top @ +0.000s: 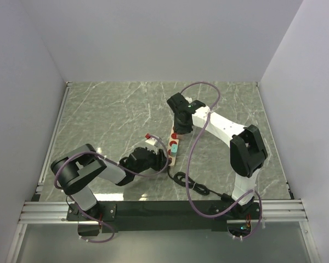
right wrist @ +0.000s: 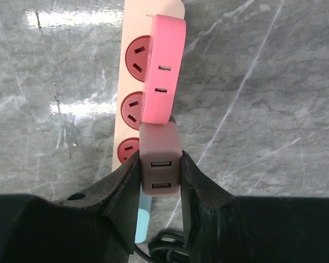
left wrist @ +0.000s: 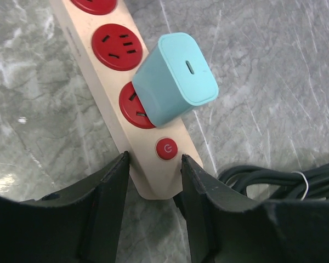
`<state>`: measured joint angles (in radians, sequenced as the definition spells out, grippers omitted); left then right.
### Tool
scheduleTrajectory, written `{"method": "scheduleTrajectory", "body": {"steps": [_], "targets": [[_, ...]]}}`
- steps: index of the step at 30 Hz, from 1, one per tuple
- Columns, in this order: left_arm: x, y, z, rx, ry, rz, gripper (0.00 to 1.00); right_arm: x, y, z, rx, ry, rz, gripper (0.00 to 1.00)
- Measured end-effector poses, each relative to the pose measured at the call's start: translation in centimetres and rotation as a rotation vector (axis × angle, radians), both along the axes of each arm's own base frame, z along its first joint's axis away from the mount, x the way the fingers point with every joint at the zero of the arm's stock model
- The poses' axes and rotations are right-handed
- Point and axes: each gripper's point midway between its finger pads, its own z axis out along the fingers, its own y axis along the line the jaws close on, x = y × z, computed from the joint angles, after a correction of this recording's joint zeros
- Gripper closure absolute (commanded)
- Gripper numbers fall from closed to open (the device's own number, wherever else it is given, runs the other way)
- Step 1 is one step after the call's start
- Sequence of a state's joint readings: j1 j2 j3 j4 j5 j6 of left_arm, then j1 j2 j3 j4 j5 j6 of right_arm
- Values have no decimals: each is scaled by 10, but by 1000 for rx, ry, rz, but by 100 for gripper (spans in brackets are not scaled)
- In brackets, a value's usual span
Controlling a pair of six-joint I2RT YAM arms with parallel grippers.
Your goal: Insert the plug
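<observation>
A beige power strip (left wrist: 98, 76) with red sockets lies on the marble table. A teal charger (left wrist: 175, 76) sits in the socket beside the strip's red power button (left wrist: 166, 148). My left gripper (left wrist: 153, 164) is shut on the strip's near end, one finger against each side. My right gripper (right wrist: 160, 156) is shut on the plug (right wrist: 160, 164), a mauve block with two USB ports. The plug hangs over the strip (right wrist: 126, 98), right in front of a pink adapter (right wrist: 163, 76). Its prongs are hidden. In the top view the right gripper (top: 179, 131) is above the strip's middle and the left gripper (top: 165, 159) is at its near end.
The strip's black cable (top: 194, 186) coils on the table to the near right, also seen in the left wrist view as a dark cable (left wrist: 279, 178). A small white and red object (top: 151, 138) sits on my left gripper. White walls enclose the table.
</observation>
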<state>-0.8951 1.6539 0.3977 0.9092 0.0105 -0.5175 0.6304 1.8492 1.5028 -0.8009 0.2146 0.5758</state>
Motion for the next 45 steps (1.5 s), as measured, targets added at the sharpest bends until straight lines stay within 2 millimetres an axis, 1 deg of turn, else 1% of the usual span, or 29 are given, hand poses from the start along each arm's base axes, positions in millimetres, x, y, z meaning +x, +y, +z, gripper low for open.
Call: {"method": "scheduleTrajectory", "body": {"steps": [4, 8, 11, 15, 19, 21, 25, 28, 31, 34, 39, 43, 45], "targets": [[-5, -7, -1, -9, 4, -29, 53, 1, 4, -2, 16, -3, 18, 100], [-6, -25, -1, -45, 16, -65, 52, -5, -1, -7, 6, 3, 30, 100], [-7, -39, -1, -84, 25, -100, 52, -11, -6, -3, 6, -2, 36, 100], [-12, -54, 2, -117, 35, -150, 52, -19, -14, 12, 16, -41, 52, 100], [-17, -54, 7, -120, 29, -158, 50, -20, -17, 35, 30, -100, 96, 100], [-19, -47, 15, -122, 11, -146, 48, -20, -17, 42, 28, -118, 129, 100], [-16, -18, 38, -136, -40, -52, 47, -22, -18, 48, 12, -131, 209, 100], [-1, 14, 52, -153, -73, 68, 46, -24, -15, 46, 9, -118, 267, 100], [16, 48, 59, -166, -86, 187, 45, -23, -12, 46, 7, -106, 310, 100], [24, 72, 62, -168, -96, 263, 44, -16, -2, 46, 14, -99, 350, 100], [29, 94, 67, -183, -110, 324, 44, -3, 11, 38, 0, -57, 391, 100], [32, 110, 64, -184, -110, 366, 44, 3, 18, 19, -25, 12, 407, 100], [34, 116, 64, -186, -110, 382, 44, 1, 16, 9, -41, 53, 408, 100]]}}
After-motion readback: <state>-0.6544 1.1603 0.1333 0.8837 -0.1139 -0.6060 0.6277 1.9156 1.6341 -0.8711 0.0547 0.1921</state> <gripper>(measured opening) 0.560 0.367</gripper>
